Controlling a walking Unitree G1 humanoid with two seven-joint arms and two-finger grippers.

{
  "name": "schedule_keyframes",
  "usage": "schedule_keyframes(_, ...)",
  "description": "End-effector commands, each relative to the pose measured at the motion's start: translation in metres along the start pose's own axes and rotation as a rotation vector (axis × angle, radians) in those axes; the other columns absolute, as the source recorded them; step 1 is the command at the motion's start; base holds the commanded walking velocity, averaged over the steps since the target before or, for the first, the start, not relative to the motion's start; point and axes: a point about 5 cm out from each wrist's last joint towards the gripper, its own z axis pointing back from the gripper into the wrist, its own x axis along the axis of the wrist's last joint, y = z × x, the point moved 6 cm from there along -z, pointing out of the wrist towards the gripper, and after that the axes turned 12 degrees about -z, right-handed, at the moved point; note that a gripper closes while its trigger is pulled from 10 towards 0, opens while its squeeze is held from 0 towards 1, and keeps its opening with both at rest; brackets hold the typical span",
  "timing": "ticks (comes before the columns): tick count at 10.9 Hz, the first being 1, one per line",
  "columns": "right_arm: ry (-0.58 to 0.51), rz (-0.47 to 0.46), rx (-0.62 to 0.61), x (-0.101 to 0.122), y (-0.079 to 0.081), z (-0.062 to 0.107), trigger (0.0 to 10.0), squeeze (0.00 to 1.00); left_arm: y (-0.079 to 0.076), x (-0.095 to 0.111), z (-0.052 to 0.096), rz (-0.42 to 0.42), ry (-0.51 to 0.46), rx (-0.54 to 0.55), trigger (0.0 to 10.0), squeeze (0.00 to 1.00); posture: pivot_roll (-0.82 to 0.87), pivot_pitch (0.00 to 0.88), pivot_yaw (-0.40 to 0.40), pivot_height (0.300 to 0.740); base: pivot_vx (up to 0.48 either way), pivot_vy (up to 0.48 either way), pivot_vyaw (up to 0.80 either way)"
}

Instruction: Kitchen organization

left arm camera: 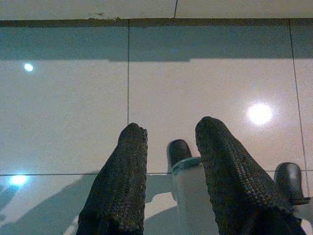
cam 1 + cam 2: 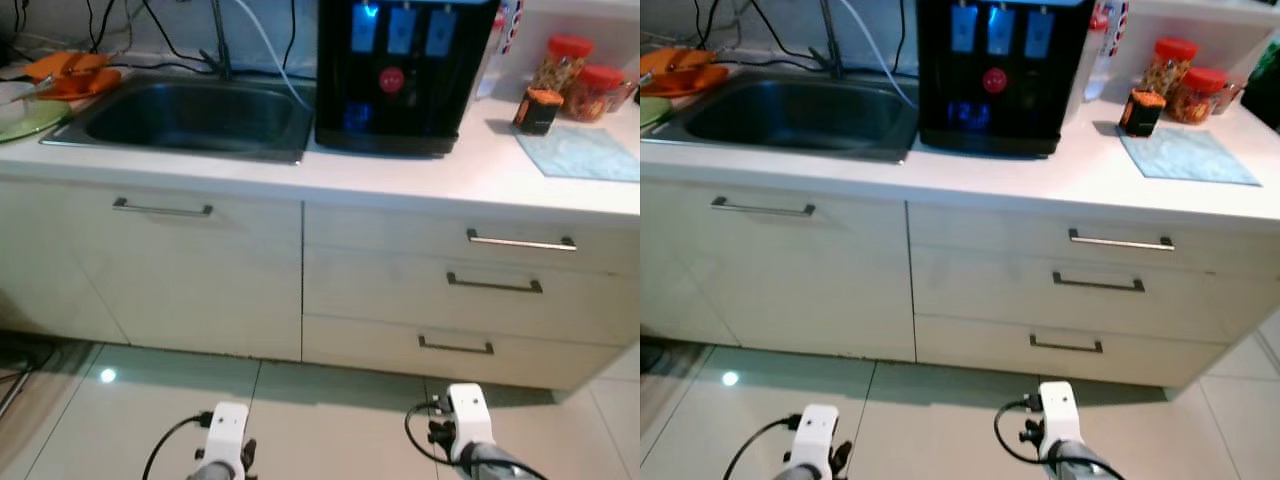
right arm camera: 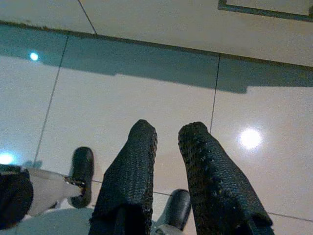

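A white counter (image 2: 470,170) carries a steel sink (image 2: 170,148), a black water dispenser (image 2: 395,75), two red-lidded jars (image 2: 565,62), a small dark jar with an orange lid (image 2: 538,110) and a pale blue mat (image 2: 585,152). Under the counter are three drawers; the top handle (image 2: 520,241) is silver. Both arms hang low before the cabinets: left wrist (image 2: 228,425), right wrist (image 2: 467,410). My left gripper (image 1: 172,128) is open over floor tiles, empty. My right gripper (image 3: 168,127) is open too, holding nothing.
An orange cloth (image 2: 75,72) and a green plate (image 2: 25,115) lie left of the sink. A cabinet door with a bar handle (image 2: 162,209) is under the sink. Glossy tiled floor (image 2: 330,410) lies between me and the cabinets. A person's dark shoes (image 1: 178,151) stand below the grippers.
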Motion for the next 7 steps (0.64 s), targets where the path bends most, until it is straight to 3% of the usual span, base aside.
schedule_keyframes(1,0.020,0.006,-0.006,-0.0054,-0.0033,0.0012,10.0,0.00,-0.0013,-0.0016,0.0003,0.015,0.004,0.000,10.0,0.00,0.08,0.000,0.004,0.740,0.000,0.480,0.00)
schedule_keyframes(7,0.019,0.006,-0.002,-0.0055,-0.0028,0.0012,10.0,0.00,-0.0008,-0.0010,0.0003,0.018,0.000,0.003,10.0,0.00,0.09,0.000,0.002,0.740,0.000,0.480,0.00)
